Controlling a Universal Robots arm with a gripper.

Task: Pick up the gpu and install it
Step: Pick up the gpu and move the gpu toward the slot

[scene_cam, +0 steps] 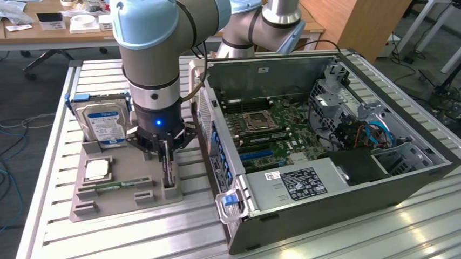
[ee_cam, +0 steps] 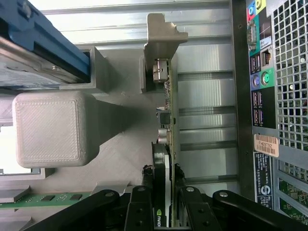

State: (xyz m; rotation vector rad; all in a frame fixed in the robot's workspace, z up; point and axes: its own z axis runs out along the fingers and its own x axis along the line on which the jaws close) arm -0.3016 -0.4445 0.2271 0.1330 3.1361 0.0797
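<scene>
Claw is straddling the gpu; whether it is clamping, I cannot tell. Standing on edge, the gpu is sitting in the gray holder, its long axis running parallel to the nearby computer case port panel, on the slatted counter.

The jaws straddle the upright gpu in the grey tray

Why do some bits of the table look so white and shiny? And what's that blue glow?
Exterior view: light bounces off the metal table beside the computer case, leaving pale streaks; the blue glow is a small lamp on the arm. Wrist view: some table slats glare almost white; the grey block is bright on top, darker down its side.
</scene>
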